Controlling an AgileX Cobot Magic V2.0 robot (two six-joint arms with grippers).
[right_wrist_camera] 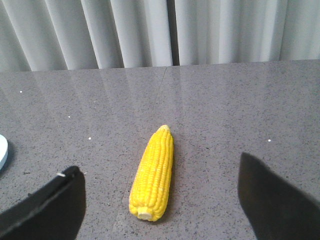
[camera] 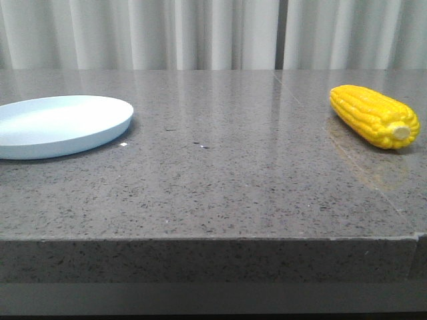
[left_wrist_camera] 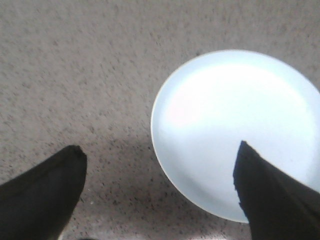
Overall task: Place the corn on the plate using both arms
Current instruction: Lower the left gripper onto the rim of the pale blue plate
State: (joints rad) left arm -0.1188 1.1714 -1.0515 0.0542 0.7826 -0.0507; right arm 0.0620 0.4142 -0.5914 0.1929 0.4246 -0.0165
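The yellow corn (camera: 375,115) lies on the grey stone table at the far right, its pale stub end towards me. The pale blue-white plate (camera: 60,125) sits at the far left, with nothing on it. Neither gripper shows in the front view. In the right wrist view the corn (right_wrist_camera: 152,174) lies on the table ahead of my open right gripper (right_wrist_camera: 161,177), in line with the gap between the black fingers (right_wrist_camera: 50,205). In the left wrist view my open left gripper (left_wrist_camera: 160,157) hovers over the plate's (left_wrist_camera: 235,125) edge, one finger (left_wrist_camera: 267,195) above the plate.
The grey speckled stone table (camera: 220,180) has its front edge close to the camera. Pale curtains (camera: 200,33) hang behind the table. A sliver of the plate (right_wrist_camera: 2,152) shows at the edge of the right wrist view.
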